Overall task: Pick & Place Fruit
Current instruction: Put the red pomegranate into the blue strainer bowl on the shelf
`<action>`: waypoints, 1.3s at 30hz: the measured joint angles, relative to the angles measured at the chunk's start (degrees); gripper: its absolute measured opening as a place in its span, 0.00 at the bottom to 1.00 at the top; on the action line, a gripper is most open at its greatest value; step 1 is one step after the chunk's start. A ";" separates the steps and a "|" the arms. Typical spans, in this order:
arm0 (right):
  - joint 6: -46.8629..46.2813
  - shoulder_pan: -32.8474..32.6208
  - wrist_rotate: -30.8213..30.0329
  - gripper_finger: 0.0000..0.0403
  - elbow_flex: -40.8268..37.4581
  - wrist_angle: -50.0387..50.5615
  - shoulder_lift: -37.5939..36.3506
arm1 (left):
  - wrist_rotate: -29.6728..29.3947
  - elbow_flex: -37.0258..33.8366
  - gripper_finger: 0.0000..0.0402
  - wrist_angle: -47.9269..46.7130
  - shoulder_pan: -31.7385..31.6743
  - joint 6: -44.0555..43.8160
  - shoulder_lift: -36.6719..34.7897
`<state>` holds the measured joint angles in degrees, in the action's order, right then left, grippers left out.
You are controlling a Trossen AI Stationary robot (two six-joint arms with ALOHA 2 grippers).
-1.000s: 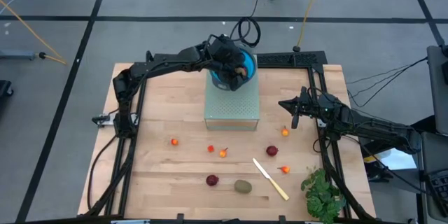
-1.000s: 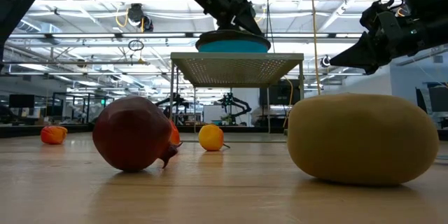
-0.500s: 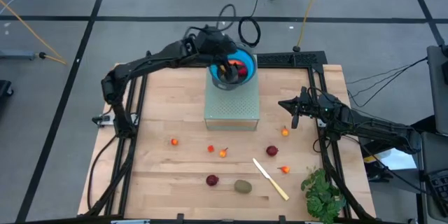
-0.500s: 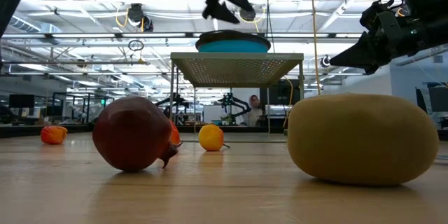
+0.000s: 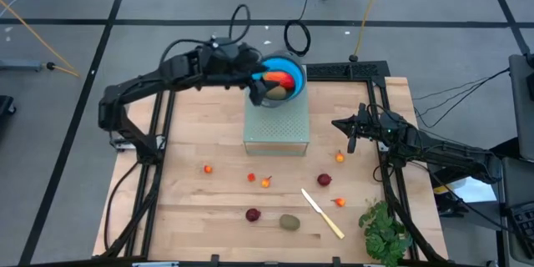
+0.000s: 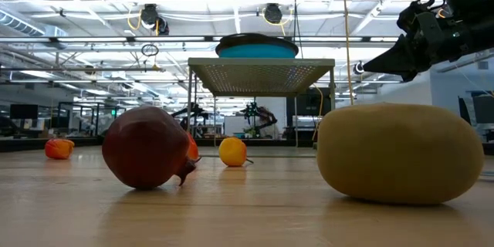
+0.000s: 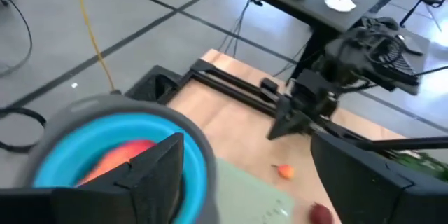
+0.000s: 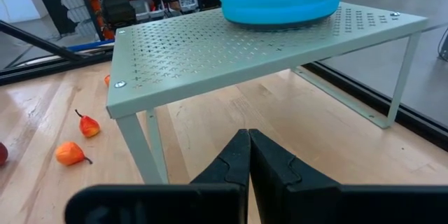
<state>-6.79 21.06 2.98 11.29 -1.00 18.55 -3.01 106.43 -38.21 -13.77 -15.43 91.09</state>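
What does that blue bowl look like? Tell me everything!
The round bright-blue bowl with a grey rim sits upright at the back of the pale green perforated metal shelf. It looks like soft plastic. Inside lie a red-orange oval fruit and a brown-green kiwi-like one. The left end effector hovers beside its rim.

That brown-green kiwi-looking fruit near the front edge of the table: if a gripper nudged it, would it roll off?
The kiwi-like fruit probably rolls easily sideways: it is a smooth oval lying on flat wood. Its long shape would likely make it wobble, not run straight. It looks firm, so a squeeze should hardly dent it.
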 joint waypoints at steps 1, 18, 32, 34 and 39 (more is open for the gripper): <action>0.00 0.00 0.02 0.00 0.00 -0.01 0.00 | -0.36 0.00 0.74 -0.65 0.94 -0.81 -0.41; 0.00 0.00 0.04 0.00 0.00 0.03 0.01 | -3.94 -0.11 0.59 -7.25 19.82 -25.52 -0.08; 0.16 0.00 0.04 0.00 0.00 0.42 0.02 | -19.48 -0.24 0.41 -12.66 34.53 -28.58 0.68; 0.17 0.00 0.04 0.00 0.00 0.42 0.02 | -19.94 -0.24 0.38 -13.15 35.44 -28.71 0.68; 0.17 0.00 0.04 0.00 0.00 0.42 0.02 | -22.42 -0.24 0.29 -15.92 36.66 -30.44 0.68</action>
<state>-6.61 21.06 3.03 11.29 -0.58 18.57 -25.43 106.19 -54.13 22.89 -45.86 91.77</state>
